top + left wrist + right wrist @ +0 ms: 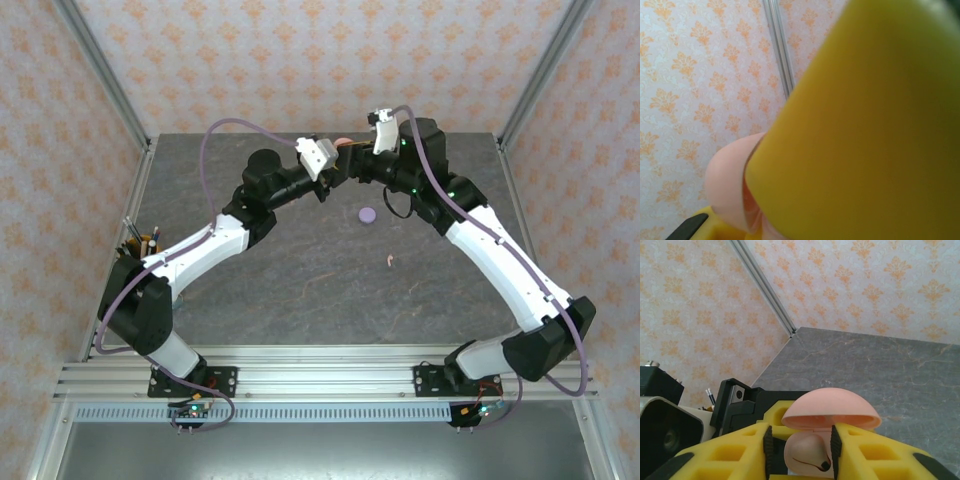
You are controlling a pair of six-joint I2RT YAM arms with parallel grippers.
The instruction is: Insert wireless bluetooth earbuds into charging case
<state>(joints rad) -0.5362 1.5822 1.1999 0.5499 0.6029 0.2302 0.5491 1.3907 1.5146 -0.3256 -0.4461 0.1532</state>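
Yellow finger [865, 125] of right jaws close to left wrist lens, pink case [830, 407] beside it; left jaws clamped tight on case, held up at far middle of desk [300, 290]. Right jaws slightly parted astride pink earbud [807, 452], gap on one side, earbud under raised lid. Second pink earbud [389, 261] and lilac case [366, 214] lie on desk. Risk: earbud unseated, clings to pad or tips out on withdrawal; case may twist in pinch

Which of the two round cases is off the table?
The pale pink case: it is held up above the table with its lid open, while the lilac case lies on it.
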